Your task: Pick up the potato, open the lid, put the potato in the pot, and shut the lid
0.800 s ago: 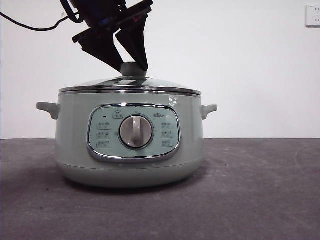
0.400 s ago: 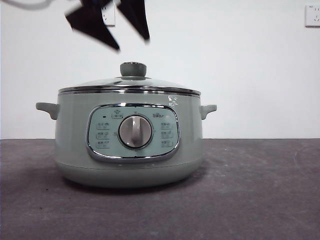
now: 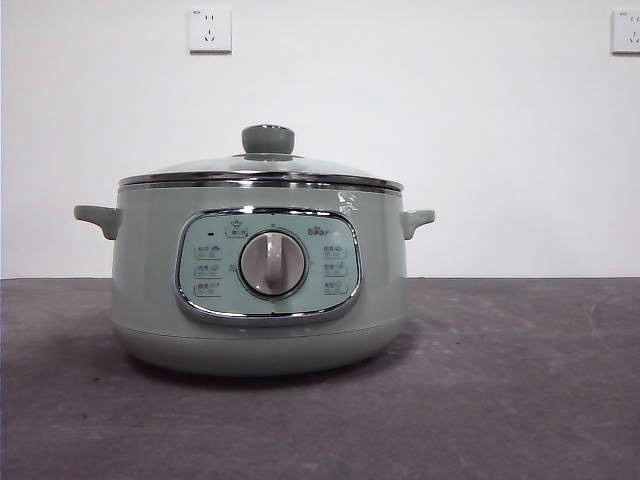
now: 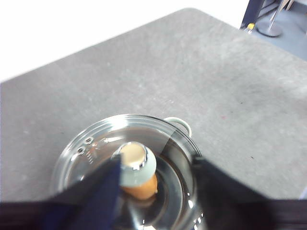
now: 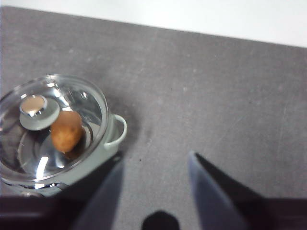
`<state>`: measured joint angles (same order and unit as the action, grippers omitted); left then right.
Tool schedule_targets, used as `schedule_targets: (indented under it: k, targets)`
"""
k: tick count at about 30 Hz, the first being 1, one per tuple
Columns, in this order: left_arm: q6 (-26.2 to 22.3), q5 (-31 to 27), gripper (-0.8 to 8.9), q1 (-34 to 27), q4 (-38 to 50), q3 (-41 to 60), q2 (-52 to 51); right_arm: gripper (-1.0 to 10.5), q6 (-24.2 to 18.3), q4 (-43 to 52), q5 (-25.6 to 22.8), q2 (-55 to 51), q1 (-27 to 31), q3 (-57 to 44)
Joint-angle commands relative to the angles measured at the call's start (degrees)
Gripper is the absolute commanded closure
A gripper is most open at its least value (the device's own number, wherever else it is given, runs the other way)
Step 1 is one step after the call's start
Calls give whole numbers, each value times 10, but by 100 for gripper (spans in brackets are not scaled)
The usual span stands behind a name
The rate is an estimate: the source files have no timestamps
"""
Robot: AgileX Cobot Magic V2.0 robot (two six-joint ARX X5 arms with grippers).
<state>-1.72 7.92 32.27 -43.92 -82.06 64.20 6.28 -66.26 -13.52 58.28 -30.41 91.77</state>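
Left wrist view: left gripper (image 4: 153, 191) about half open, holding nothing, hovering above the lid (image 4: 86, 148), one jaw to each side of the knob (image 4: 136, 164). Knob sage-green w/ shiny top, centred on the glass dome. Potato (image 4: 142, 188) visible thru the glass just under the knob, orange-brown, lying inside the pot (image 4: 178, 125). Lid seated on the pot, steel rim all round, two small holes in the glass near the rim. One side handle (image 4: 180, 123) poking out past the rim. Grey table (image 4: 230, 86) beyond.

Right wrist view: right gripper (image 5: 153, 191) also about half open, empty, off to the side of the pot (image 5: 108, 141), above bare table (image 5: 216, 96). Potato (image 5: 66, 131) seen thru the lid (image 5: 86, 98), beside the knob (image 5: 38, 112); handle (image 5: 117, 132) facing the gripper.

Front view: no gripper in frame. Pot (image 3: 150, 280) on the dark table (image 3: 520, 380), lid (image 3: 260, 168) closed, knob (image 3: 268, 139) upright on top. Chrome-framed panel (image 3: 268, 265) w/ central dial (image 3: 272, 264) facing the cam. Two wall sockets (image 3: 210, 30) on the white wall behind.
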Motion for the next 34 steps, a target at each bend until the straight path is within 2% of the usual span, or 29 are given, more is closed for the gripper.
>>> schedule_targets:
  k: [1,6,14,20,34]
  targets:
    - [-19,-5,821,0,-22,3,-30,963,7,43,0,-32,-1,-59]
    - [-31,-44,821,0,-40,22,-72,963,7,133,1,-102,-2,-169]
    - [-26,-49,821,0,82,191,-187,962,7,247,-1,-214,-13,-343]
    - [-24,-49,817,0,64,206,-195,962,9,220,-17,-210,-12,-356]
    - [-24,-49,817,0,57,207,-171,962,9,220,-16,-208,-12,-356]
